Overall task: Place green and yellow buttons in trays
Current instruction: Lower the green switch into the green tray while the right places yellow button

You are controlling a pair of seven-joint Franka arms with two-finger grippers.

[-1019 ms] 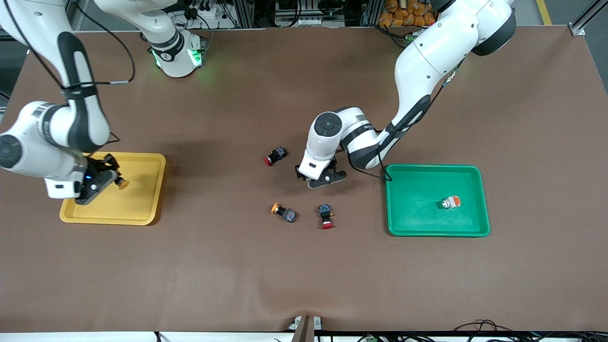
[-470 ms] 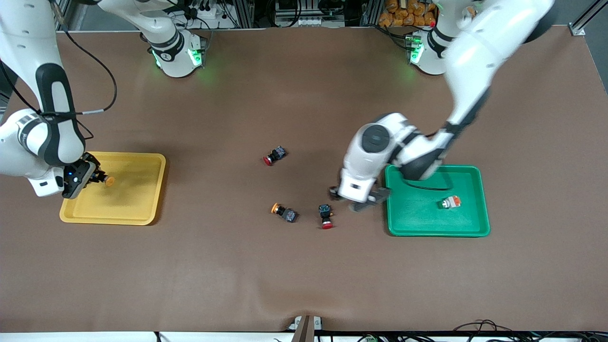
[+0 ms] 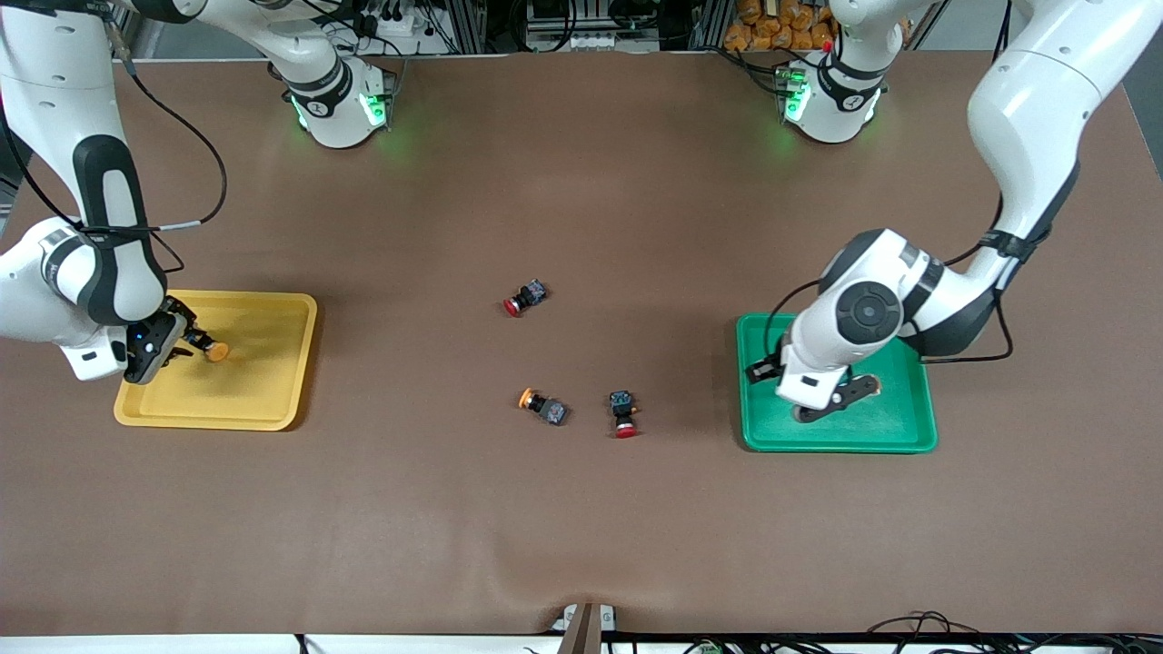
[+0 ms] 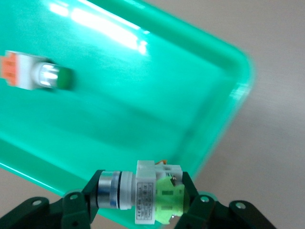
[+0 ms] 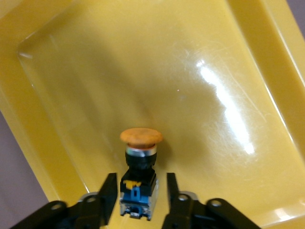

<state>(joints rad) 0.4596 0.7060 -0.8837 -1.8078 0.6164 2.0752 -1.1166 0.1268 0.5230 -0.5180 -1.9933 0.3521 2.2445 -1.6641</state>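
My left gripper [image 3: 825, 401] is shut on a grey-white button with a green block [image 4: 152, 194] and holds it over the green tray [image 3: 899, 413], near the rim [image 4: 224, 119]. A second grey-white button with an orange block [image 4: 33, 75] lies in that tray. My right gripper [image 3: 184, 342] is low in the yellow tray [image 3: 254, 391]. Its fingers [image 5: 108, 191] are open, with a gap on each side of a black button with an orange-yellow cap [image 5: 139, 164], which also shows in the front view [image 3: 212, 350]. Another black orange-capped button [image 3: 542, 405] lies mid-table.
Two black switches with red caps lie on the brown mat. One [image 3: 524, 299] is farther from the front camera; the other [image 3: 623, 414] is beside the orange-capped button. Both arm bases stand along the edge farthest from the front camera.
The left arm has swung from mid-table to over the green tray with the grey-white button in its gripper. The right gripper has shifted a little within the yellow tray.
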